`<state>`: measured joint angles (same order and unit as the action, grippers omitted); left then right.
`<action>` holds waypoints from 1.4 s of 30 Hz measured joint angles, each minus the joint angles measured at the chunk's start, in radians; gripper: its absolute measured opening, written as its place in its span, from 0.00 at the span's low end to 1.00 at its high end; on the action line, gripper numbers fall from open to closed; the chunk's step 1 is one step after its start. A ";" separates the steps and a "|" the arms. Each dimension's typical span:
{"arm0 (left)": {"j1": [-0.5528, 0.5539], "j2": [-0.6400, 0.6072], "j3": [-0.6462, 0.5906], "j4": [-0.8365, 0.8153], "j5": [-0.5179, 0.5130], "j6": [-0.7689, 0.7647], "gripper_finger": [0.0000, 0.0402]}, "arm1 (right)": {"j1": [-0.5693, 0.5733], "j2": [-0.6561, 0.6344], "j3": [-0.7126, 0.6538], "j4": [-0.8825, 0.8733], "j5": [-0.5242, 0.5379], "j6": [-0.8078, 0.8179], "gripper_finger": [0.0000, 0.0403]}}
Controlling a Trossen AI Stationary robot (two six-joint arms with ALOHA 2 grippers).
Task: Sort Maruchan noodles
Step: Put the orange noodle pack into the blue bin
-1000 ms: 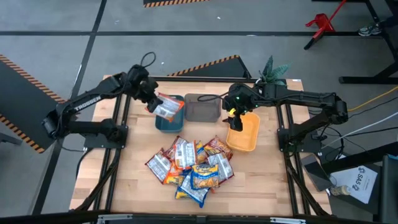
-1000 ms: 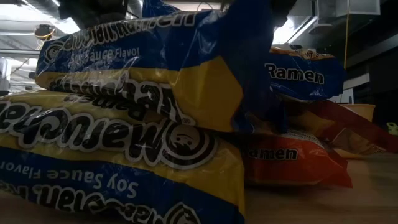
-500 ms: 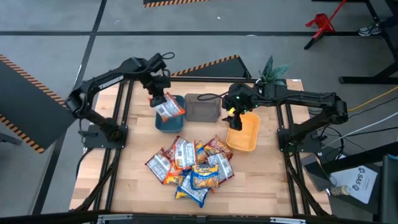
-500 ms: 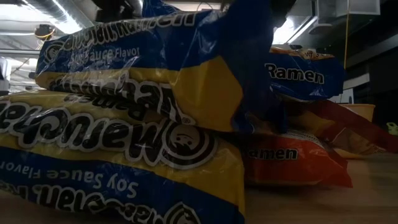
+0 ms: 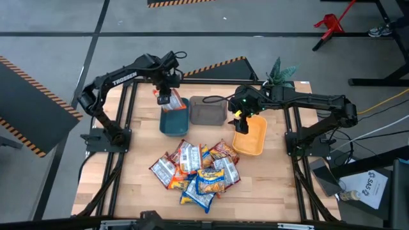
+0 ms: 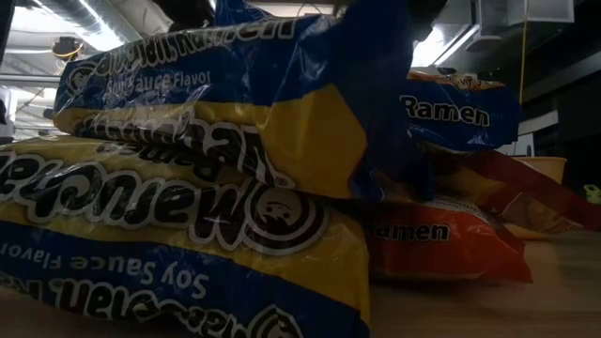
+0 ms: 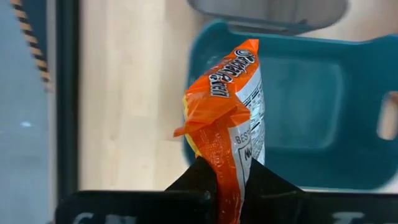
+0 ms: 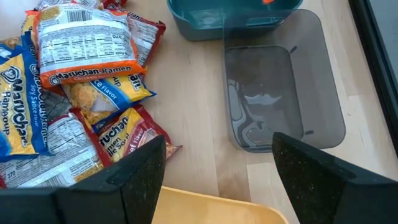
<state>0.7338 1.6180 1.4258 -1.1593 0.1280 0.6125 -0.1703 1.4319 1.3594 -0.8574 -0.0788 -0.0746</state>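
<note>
A pile of Maruchan noodle packets (image 5: 195,171), orange-red, yellow-and-blue and silvery, lies on the wooden table's middle; it fills the low view (image 6: 207,188) and shows in the right wrist view (image 8: 74,93). My left gripper (image 5: 167,96) is shut on an orange-and-silver packet (image 7: 227,124) above the teal tray (image 5: 172,121). My right gripper (image 5: 241,118) is open and empty above the orange tray's (image 5: 250,137) far end. My left gripper pinches the packet's crimped end (image 7: 225,177) between its two fingers (image 7: 267,183). The packet stands out past the fingertips, lifted clear, over the teal tray's (image 7: 311,106) far part.
A grey tray (image 5: 208,110) stands between the teal and the orange tray; it also shows in the right wrist view (image 8: 283,93). A small green plant (image 5: 280,71) stands at the table's far right corner. Bare wood lies left and right of the pile.
My left gripper has carried the orange packet from the teal tray's left edge toward the table's far edge and right. The arm has swung round. The packet now hangs over the tray's far part. The pile has not moved.
</note>
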 joint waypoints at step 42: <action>-0.196 0.000 -0.179 0.065 0.180 0.044 0.02 | 0.000 0.000 0.000 0.000 0.001 0.000 0.70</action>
<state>0.5378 1.6180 1.2467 -1.0945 0.3081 0.6569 -0.1703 1.4319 1.3594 -0.8576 -0.0780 -0.0746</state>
